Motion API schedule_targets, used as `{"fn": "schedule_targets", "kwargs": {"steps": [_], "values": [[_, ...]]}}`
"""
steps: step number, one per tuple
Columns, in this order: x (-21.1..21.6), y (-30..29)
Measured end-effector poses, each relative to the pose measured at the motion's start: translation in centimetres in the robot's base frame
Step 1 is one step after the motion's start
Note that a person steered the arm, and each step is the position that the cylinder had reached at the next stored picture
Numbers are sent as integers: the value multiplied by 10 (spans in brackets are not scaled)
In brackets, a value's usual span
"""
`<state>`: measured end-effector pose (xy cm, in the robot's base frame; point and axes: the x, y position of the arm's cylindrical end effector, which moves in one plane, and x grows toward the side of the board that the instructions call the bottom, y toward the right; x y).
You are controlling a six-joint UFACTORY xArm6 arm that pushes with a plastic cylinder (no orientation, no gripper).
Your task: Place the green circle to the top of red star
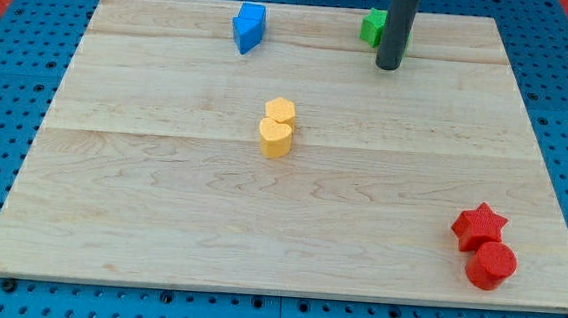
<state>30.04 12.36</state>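
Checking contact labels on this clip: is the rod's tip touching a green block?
Cannot tell. In the camera view my tip overlaps the green blocks, hiding part of them, so neither contact nor a gap shows.

Eight blocks on the desk (159, 220). Two yellow, touching, at frame centre: hexagon (280, 111) and heart (276, 136). Two red, lower right: star (479, 226) and circle (491, 265). Two blue blocks (249, 27), upper left of centre. Two green blocks (373, 27), top, partly hidden by one dark rod (399, 22).
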Motion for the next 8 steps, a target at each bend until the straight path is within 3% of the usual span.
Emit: {"fn": "schedule_targets", "kwargs": {"steps": [2, 3, 5, 7, 8], "values": [[-17, 73], [-56, 73], [-59, 21], [-76, 30], [-57, -25]]}}
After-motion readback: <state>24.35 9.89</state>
